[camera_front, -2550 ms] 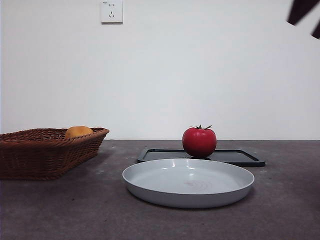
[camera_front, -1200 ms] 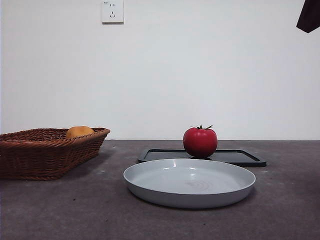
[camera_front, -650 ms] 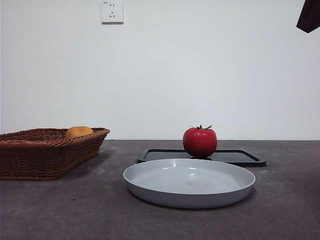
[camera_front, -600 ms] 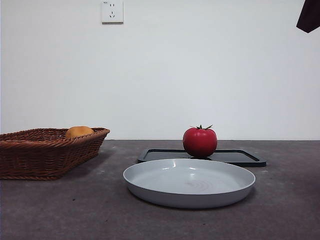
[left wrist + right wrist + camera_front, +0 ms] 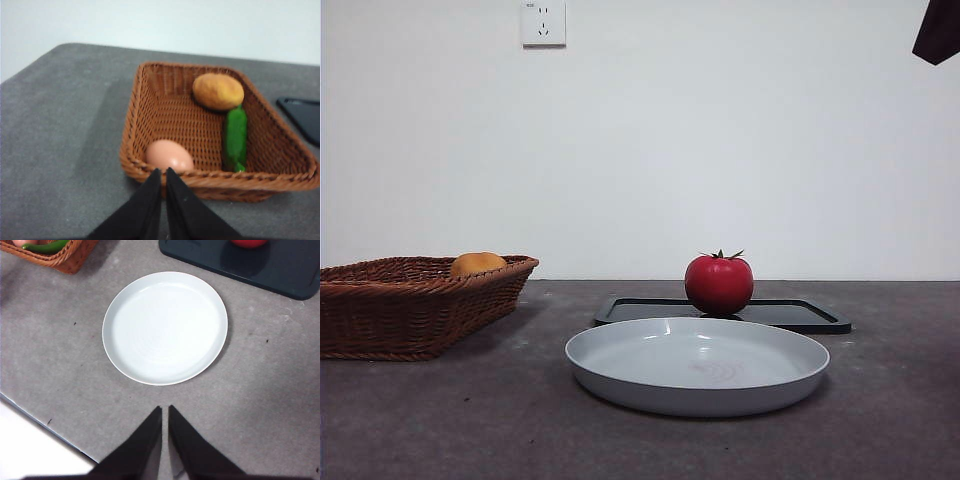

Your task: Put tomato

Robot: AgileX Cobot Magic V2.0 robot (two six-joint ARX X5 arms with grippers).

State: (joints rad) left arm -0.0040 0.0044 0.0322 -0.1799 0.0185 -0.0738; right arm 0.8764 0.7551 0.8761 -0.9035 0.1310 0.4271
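Note:
The glossy red tomato [image 5: 719, 284] with a green stem rests on a flat black tray [image 5: 800, 316], behind the white plate [image 5: 620, 358]. From the right wrist camera only the tomato's lower edge [image 5: 248, 243] shows, on the black tray [image 5: 280, 267], beyond the plate [image 5: 125, 315]. My right gripper [image 5: 165, 409] hangs high above the table near its front edge, jaws shut and holding nothing. Above the table before the wicker basket [image 5: 135, 125] is my left gripper [image 5: 163, 171], shut and holding nothing. A black arm tip [image 5: 940, 30] shows at the front view's upper right corner.
The wicker basket [image 5: 380, 310] stands at the left and holds an orange-yellow round fruit [image 5: 218, 91], a green pepper [image 5: 235, 135] and a pale egg [image 5: 169, 155]. The table's front edge [image 5: 45, 427] runs close to the right gripper. A wall socket [image 5: 543, 22] sits high on the back wall.
The black arm tip at the front view's upper right corner has stayed in place since the earliest frame; only its jaws have closed. The tomato, plate and basket have stayed put.

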